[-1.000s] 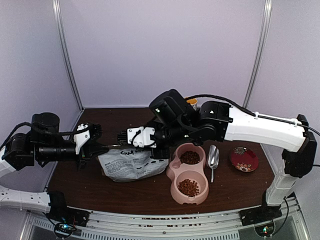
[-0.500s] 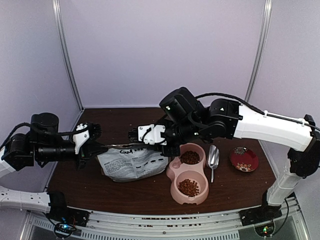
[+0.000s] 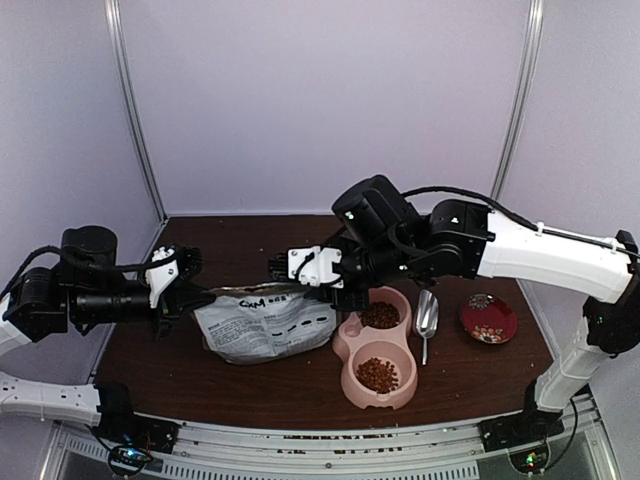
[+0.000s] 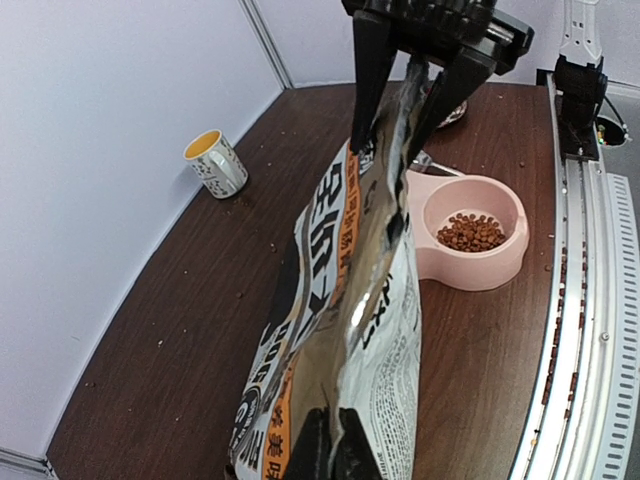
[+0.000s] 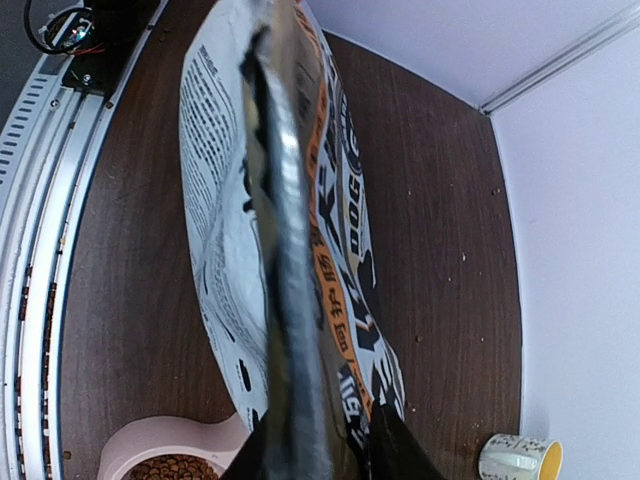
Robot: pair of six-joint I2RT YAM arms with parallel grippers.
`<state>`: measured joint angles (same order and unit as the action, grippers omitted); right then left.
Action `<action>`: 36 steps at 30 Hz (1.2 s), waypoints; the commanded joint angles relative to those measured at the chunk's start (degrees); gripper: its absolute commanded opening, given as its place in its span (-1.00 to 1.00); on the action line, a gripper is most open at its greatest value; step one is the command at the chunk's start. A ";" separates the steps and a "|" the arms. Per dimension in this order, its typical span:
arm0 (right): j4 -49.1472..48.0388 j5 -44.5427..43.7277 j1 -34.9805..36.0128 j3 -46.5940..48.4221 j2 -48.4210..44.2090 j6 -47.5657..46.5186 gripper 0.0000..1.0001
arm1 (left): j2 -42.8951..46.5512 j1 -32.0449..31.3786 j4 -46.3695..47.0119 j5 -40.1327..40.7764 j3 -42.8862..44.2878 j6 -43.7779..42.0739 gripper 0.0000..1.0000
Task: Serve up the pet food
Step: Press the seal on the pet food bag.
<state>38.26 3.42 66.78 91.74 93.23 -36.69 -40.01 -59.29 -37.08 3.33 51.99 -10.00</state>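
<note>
Starting at the near edge, the pink bowl (image 3: pixel 348 386) sits right of centre, and the pet food (image 3: pixel 377 374) fills both of its cups: small, round, reddish-brown pellets, dry, in low heaps below the rims.

Just beyond and to the left, the bag (image 3: pixel 265 325) is held up by its top edge. By the left edge, the left gripper (image 3: pixel 197 292) is closed on one end of it; the left wrist view shows the foil pinched between its fingers. The right gripper (image 4: pixel 395 120) straddles the bag's other end, its fingers spread to either side of the seam rather than clamped on it.

Over the last second the right arm has slid rightward, toward the bowl, while the bag and the left arm have not moved. With both cups already filled, that drift looks like a release, not another pour.

Right of the bowl lie a metal scoop (image 3: pixel 426 318) and a red dish (image 3: pixel 488 318). A mug (image 4: pixel 216 163) stands near the far edge.
</note>
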 commanded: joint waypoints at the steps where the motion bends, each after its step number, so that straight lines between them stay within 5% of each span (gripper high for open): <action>1: 3.65 -1.81 -1.69 -1.71 -1.83 0.55 -0.51 | 0.81 0.22 1.31 1.59 0.23 0.26 -1.00; 4: 3.66 -1.75 -2.10 -2.32 -2.18 0.61 -0.64 | 0.90 0.22 1.31 1.65 0.22 0.24 -1.00; 6: 3.66 -1.59 -2.38 -2.74 -2.38 0.66 -1.00 | 0.90 0.22 1.33 1.69 0.21 0.25 -1.00; 12: 2.54 -1.20 -2.86 -3.93 -3.38 0.64 -1.00 | 0.90 0.22 1.31 1.78 0.22 0.27 -1.00; 15: 2.39 -1.03 -3.22 -4.08 -3.70 0.75 -0.58 | 0.90 0.22 1.39 1.76 0.22 0.25 -1.00; 17: 2.35 -0.88 -3.54 -4.38 -3.99 0.68 -0.49 | 0.74 0.22 1.43 1.77 0.30 0.21 -1.00; 25: 2.06 0.25 -3.95 -4.42 -3.95 0.81 -0.60 | 1.14 0.22 1.31 1.85 0.22 0.16 -1.00; 29: 1.31 1.47 -3.90 -3.42 -4.31 1.08 -0.38 | 0.92 0.22 1.35 1.64 0.25 0.16 -1.00; 36: 1.16 5.56 -3.69 -1.91 -5.64 0.92 -0.42 | 0.96 0.22 1.32 1.50 0.22 0.10 -1.00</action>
<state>40.07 6.02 63.00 87.81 90.06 -35.83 -39.77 -59.31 -37.30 3.86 51.96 -10.00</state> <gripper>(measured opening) 0.301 0.023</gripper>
